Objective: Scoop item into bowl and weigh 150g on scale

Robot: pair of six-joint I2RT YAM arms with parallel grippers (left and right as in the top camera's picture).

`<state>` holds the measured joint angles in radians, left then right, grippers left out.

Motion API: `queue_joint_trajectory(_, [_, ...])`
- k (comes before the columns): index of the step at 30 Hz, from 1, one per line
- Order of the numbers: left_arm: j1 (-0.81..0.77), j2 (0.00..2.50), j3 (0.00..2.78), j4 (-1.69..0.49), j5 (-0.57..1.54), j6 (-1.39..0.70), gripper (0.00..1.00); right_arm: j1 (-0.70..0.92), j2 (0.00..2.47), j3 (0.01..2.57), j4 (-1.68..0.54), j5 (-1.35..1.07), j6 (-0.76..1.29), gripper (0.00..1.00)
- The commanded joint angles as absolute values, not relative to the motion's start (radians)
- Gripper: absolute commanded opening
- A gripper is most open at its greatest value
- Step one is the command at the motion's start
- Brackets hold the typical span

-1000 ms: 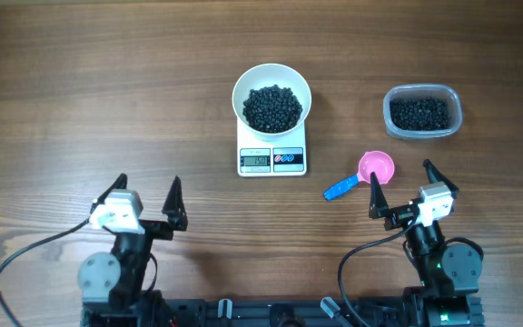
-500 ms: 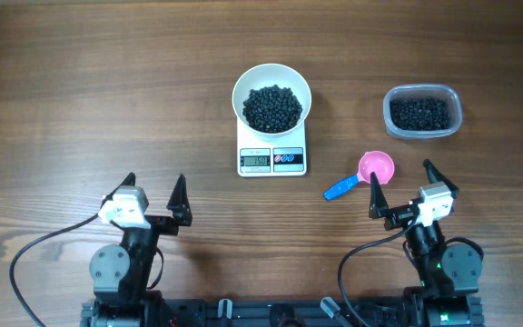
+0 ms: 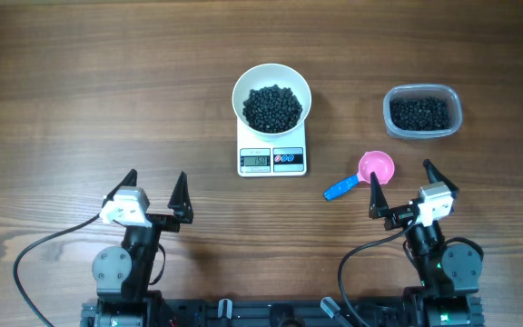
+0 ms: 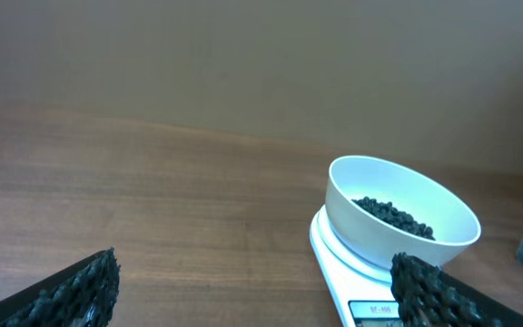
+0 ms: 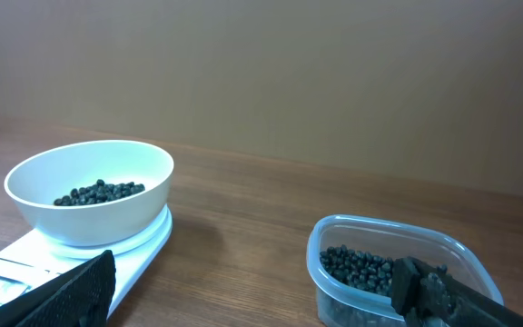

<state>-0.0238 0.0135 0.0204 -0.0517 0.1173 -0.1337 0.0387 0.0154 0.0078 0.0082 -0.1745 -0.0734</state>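
- White bowl sits on the scale, ahead of the left gripper and off to its right; the item lies in it as a dark heap, well below the rim
- Scale display seems to show the target weight, though the digits are too small to be sure
- Left gripper has its jaws spread wide and grips nothing, and it is well apart from the bowl
- Right gripper is likewise spread wide and empty-handed
- Pink scoop lies on the table just ahead of the right gripper's left finger, set down and apparently empty
- Clear tub stands farther ahead of the right gripper, slightly to its right, with more of the beads inside
- Judging by this, scooping looks finished and the weighing likely done; what is left is at most confirming the reading, with a small top-up from the tub if it falls short
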Motion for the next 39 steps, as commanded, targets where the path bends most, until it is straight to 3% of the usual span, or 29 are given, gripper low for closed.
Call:
queue_joint_trajectory(1, [-0.019, 0.002, 0.006, -0.07, 0.126, -0.145, 1.0, 0.045, 0.005, 0.005, 0.011, -0.157, -0.076, 1.0])
queue_joint_trajectory(8, [-0.02, 0.002, 0.006, -0.07, 0.121, -0.238, 1.0, 0.045, 0.005, 0.005, 0.011, -0.157, -0.076, 1.0])
queue_joint_trajectory(15, [-0.02, 0.002, 0.006, -0.07, 0.118, -0.156, 1.0, 0.045, 0.005, 0.005, 0.012, -0.157, -0.076, 1.0])
queue_joint_trajectory(39, [-0.02, 0.003, 0.006, -0.067, 0.118, -0.165, 1.0, 0.045, 0.005, 0.005, 0.012, -0.157, -0.076, 1.0])
